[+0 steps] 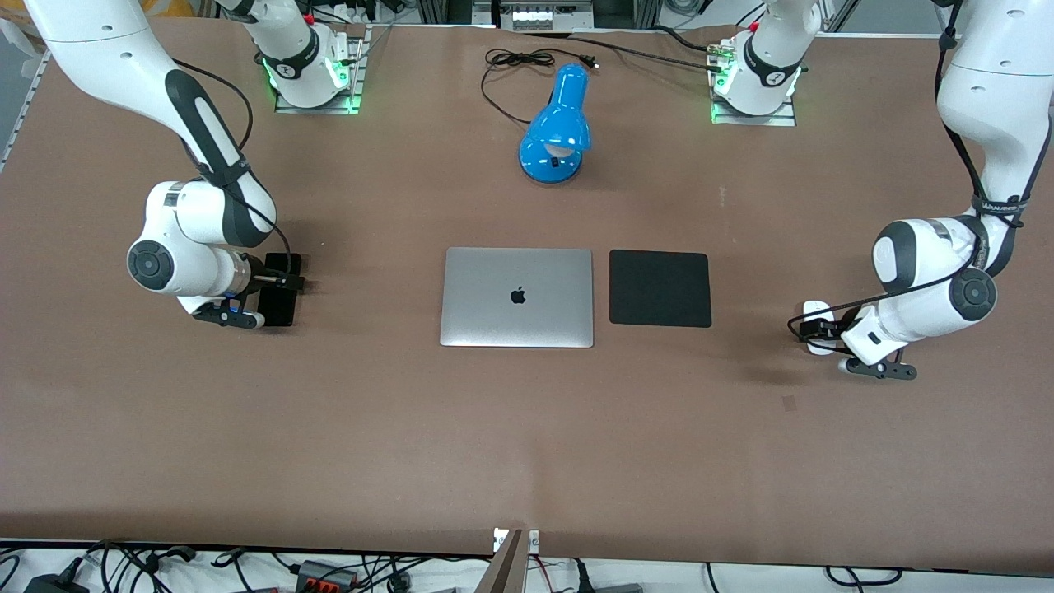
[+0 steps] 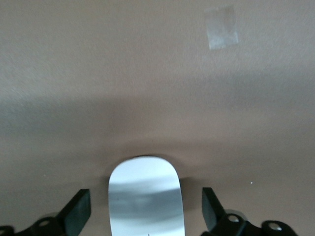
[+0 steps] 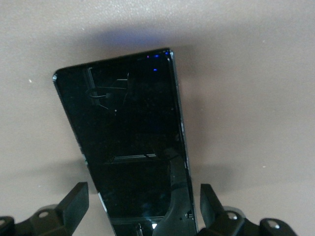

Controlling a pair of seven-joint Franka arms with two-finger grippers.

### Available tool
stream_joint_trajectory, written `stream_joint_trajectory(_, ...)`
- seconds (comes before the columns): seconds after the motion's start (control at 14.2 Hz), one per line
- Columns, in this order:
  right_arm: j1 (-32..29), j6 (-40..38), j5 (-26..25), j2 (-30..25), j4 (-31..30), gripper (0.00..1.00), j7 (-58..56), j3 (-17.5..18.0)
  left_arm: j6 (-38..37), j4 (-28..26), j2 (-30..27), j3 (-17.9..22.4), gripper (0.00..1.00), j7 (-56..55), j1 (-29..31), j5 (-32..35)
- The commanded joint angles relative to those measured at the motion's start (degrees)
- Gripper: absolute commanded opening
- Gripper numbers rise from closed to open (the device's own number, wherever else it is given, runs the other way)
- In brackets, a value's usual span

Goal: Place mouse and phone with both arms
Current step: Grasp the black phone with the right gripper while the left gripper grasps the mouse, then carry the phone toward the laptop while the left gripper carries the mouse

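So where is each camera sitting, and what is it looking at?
Front view: high up across the table, facing both arms; it sees the laptop, mouse pad and lamp.
Left wrist view: on the left arm's wrist, looking down at the mouse between the open left gripper fingers.
Right wrist view: on the right arm's wrist, looking down at the phone between the open right gripper fingers.
Shared: the front view also shows the mouse and phone.
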Motion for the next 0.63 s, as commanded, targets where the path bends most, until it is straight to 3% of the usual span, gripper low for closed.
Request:
stream_joint_trajectory(0.0,-0.4,1.0,-0.6,-0.4,-0.9,1.0,-0.2,0.3,0.5,-1.9,-0.5,-0.5,0.62,1.0,1.2,1.4)
stream_joint_trajectory(0.07,-0.4,1.3,-0.6,-0.4,-0.9,0.92,-0.2,0.4,0.2,-2.0,-0.6,-0.5,0.5,1.0,1.2,1.4)
stream_joint_trajectory(0.21,-0.4,2.4,-0.6,-0.4,-1.6,0.81,-0.2,0.4,-0.1,-1.9,-1.1,-0.6,0.41,1.0,1.1,1.4)
stream_joint_trajectory(0.42,-0.4,2.8,-0.6,-0.3,-2.0,0.8,-0.3,0.4,-7.9,1.9,-4.1,-1.5,0.4,0.0,0.0,1.4)
stream_joint_trajectory(0.56,-0.4,2.8,-0.6,-0.2,-2.0,0.7,-0.3,0.4,-18.8,8.3,-4.5,-2.3,0.4,-3.3,-2.8,1.3)
